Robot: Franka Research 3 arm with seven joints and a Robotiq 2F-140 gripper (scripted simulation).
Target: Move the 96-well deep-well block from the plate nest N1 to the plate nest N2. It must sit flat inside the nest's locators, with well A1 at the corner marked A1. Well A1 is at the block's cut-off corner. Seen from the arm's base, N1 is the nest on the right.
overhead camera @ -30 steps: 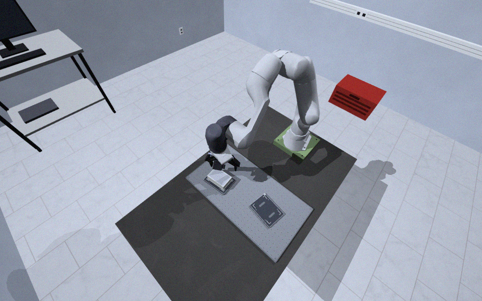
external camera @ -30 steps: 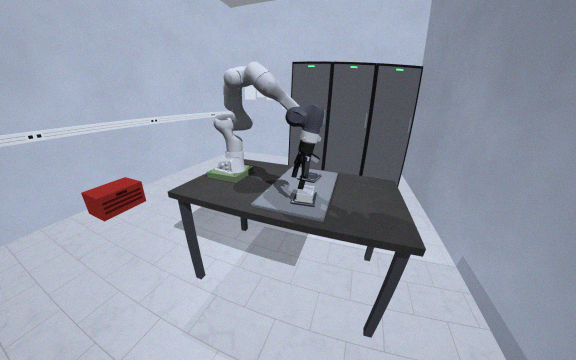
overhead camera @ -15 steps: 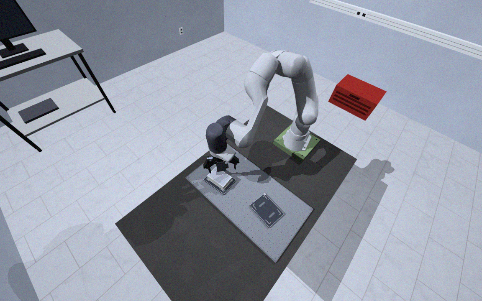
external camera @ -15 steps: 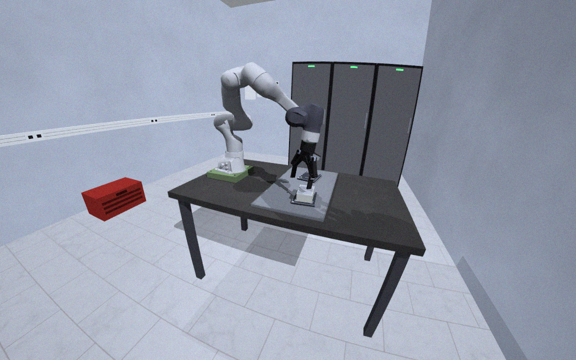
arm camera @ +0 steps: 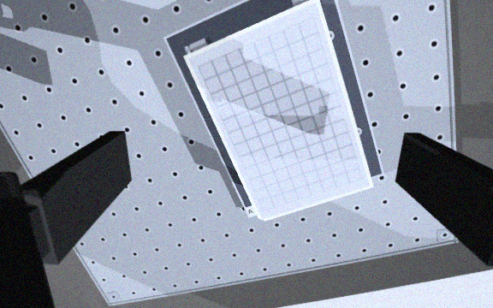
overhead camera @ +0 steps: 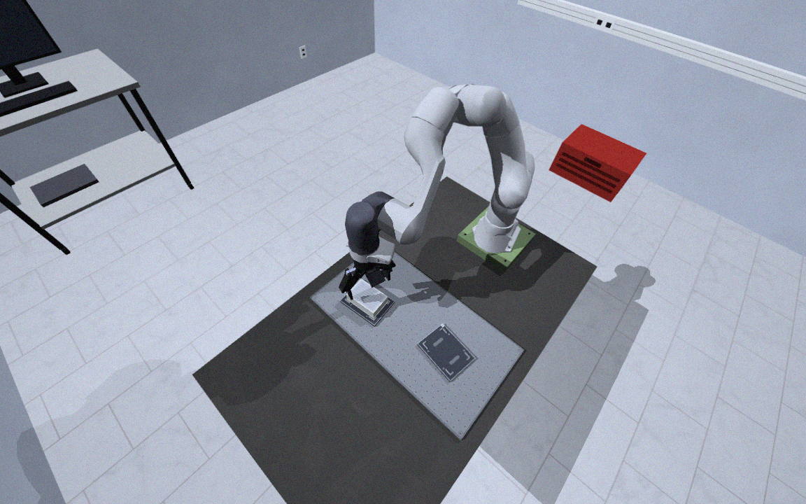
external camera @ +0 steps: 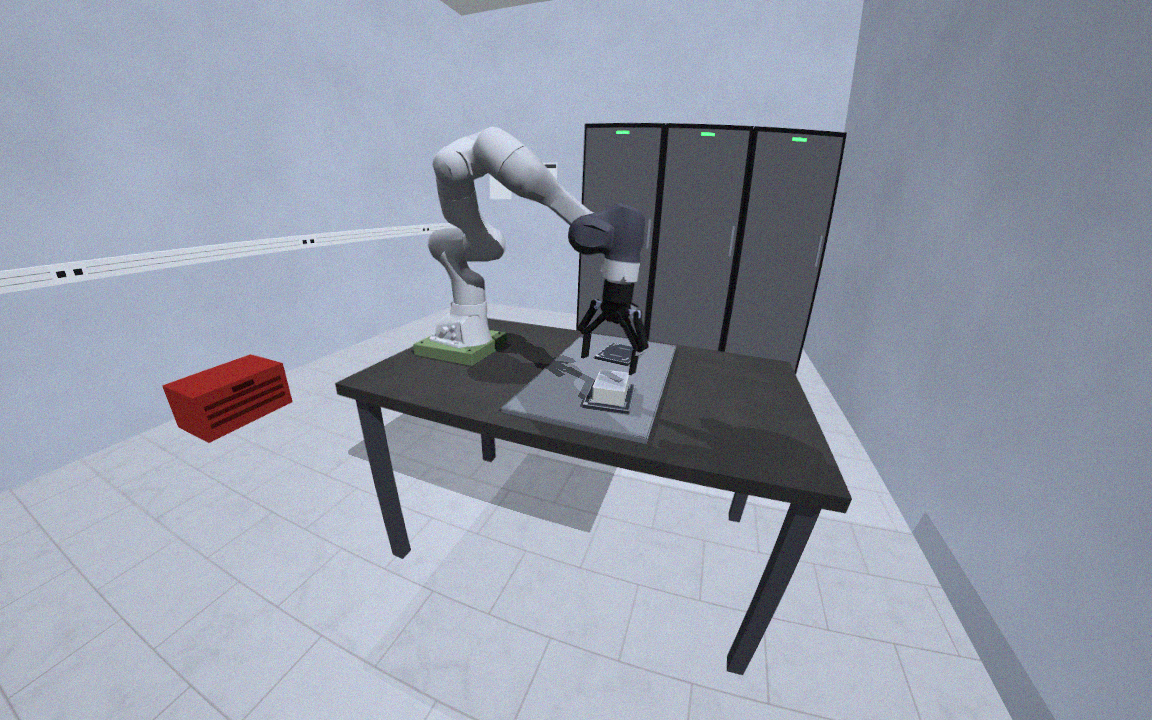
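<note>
The white 96-well deep-well block (overhead camera: pixel 372 299) sits in the dark plate nest N1 (overhead camera: pixel 365 306) on the perforated grey plate; it also shows in the exterior view (external camera: pixel 610 386) and in the wrist view (arm camera: pixel 281 111). The nest N1 frame (arm camera: pixel 353 90) shows around it. My gripper (overhead camera: pixel 365 280) hangs open and empty just above the block, its two black fingers wide apart (arm camera: pixel 264 171); it also shows in the exterior view (external camera: pixel 611 343). The empty nest N2 (overhead camera: pixel 446 352) lies further along the plate, also seen behind the gripper (external camera: pixel 616 351).
The perforated plate (overhead camera: pixel 415 344) lies on a dark table (external camera: pixel 598 411). The arm's green base (overhead camera: pixel 495 241) stands at the table's back. A red toolbox (overhead camera: pixel 595 162), a desk with a monitor (overhead camera: pixel 36 106) and grey cabinets (external camera: pixel 710 232) stand away from the table.
</note>
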